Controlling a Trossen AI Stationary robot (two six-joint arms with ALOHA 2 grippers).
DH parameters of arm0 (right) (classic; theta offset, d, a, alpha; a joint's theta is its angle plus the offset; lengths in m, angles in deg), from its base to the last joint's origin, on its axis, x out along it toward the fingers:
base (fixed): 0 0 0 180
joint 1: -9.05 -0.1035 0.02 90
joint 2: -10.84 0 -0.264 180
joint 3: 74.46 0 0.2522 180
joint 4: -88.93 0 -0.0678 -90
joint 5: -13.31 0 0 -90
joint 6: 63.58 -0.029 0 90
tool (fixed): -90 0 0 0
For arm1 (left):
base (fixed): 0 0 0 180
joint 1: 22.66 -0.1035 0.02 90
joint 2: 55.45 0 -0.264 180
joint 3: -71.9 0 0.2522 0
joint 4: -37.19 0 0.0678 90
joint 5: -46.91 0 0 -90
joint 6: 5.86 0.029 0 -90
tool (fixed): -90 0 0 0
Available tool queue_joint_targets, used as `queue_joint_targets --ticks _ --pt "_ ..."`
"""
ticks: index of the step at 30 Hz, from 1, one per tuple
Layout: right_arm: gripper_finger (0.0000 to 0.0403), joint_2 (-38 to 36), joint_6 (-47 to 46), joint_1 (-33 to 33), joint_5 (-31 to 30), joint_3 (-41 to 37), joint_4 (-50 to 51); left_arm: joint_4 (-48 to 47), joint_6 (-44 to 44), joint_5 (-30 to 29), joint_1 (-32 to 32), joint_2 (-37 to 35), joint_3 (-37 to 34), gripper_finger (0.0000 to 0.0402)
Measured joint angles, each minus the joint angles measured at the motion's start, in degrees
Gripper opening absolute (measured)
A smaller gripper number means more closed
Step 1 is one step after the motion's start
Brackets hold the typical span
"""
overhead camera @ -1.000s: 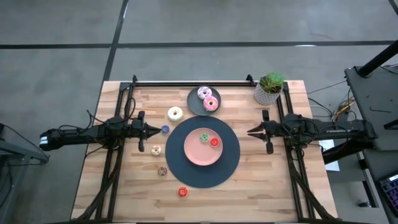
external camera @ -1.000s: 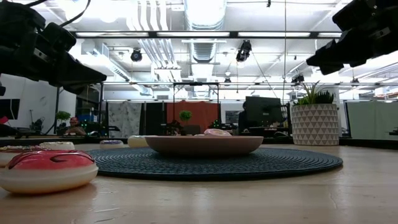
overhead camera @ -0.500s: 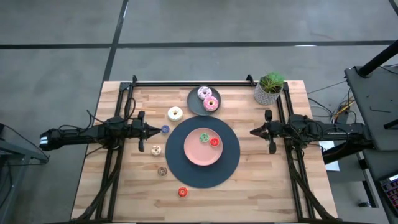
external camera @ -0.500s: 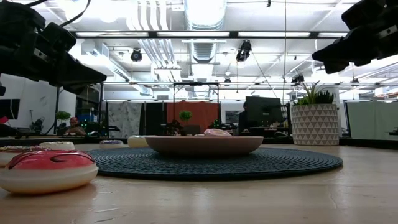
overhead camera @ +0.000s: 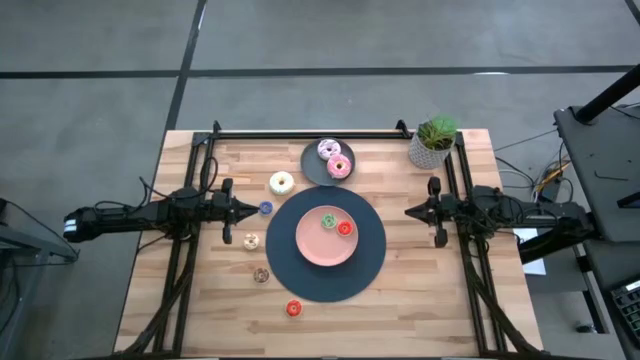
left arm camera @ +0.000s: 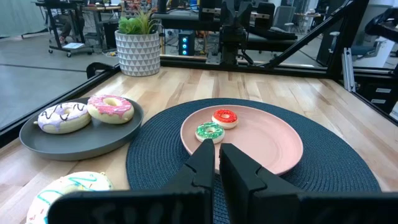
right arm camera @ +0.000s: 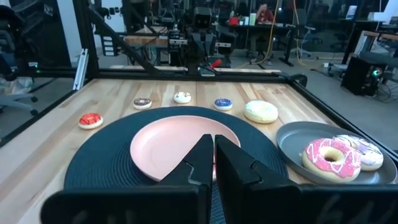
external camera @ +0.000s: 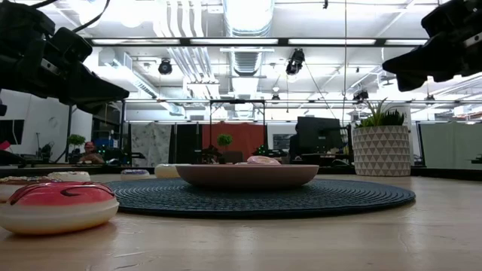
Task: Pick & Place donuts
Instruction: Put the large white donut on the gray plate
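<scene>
The donuts lie spread over the table. A green donut and a red one rest on the pink plate. A pink donut and a white sprinkled one sit on the dark grey plate. On the wood lie a cream donut and tiny blue, tan, brown and red donuts. My left gripper hovers shut above the table's left side, and my right gripper hovers shut above its right side. Both point at the plate and hold nothing.
The pink plate stands on a round dark woven mat at the table's middle. A potted plant stands at the far right corner. Black frame rails run along the far edge and both sides.
My right gripper has drawn back a little toward the table's right edge and tipped closer to level. My left gripper and the donuts have kept still.
</scene>
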Motion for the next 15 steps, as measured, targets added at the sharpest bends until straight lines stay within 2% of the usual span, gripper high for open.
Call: queue_joint_targets --ticks 15 --pt "0.0008 -5.51 -0.02 0.0 0.02 -2.85 -0.38 0.0 0.01 0.01 0.0 -0.01 0.01 0.0"
